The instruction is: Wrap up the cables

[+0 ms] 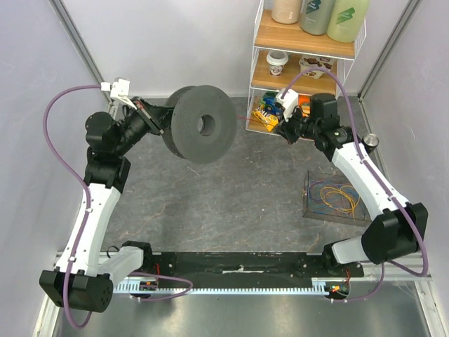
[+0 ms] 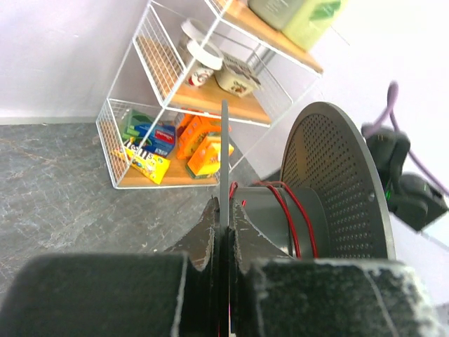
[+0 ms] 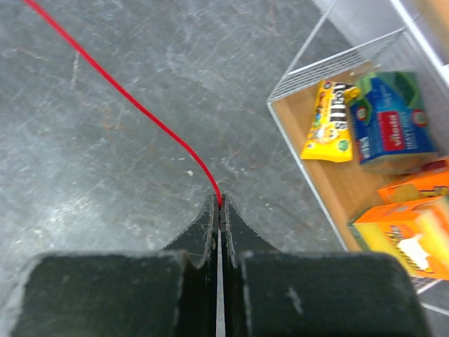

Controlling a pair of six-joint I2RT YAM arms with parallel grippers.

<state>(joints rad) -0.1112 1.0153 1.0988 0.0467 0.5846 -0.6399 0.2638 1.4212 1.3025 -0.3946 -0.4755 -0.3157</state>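
Note:
My left gripper [image 1: 158, 121] is shut on the near flange of the dark grey spool [image 1: 203, 124] and holds it above the table at the back left. In the left wrist view the jaws [image 2: 225, 208] clamp the thin flange edge [image 2: 224, 140], and a red cable [image 2: 291, 217] lies in a few turns round the spool's core. My right gripper [image 1: 283, 128] is shut on the red cable [image 1: 256, 121], which runs in a curve leftward to the spool. In the right wrist view the cable [image 3: 133, 98] ends between the shut fingertips [image 3: 219, 203].
A white wire shelf [image 1: 302, 63] with snack packs, cups and bottles stands at the back right, right behind my right gripper; it also shows in the right wrist view [image 3: 365, 140]. A tray [image 1: 309, 199] with loose coloured cables [image 1: 338, 196] lies on the right.

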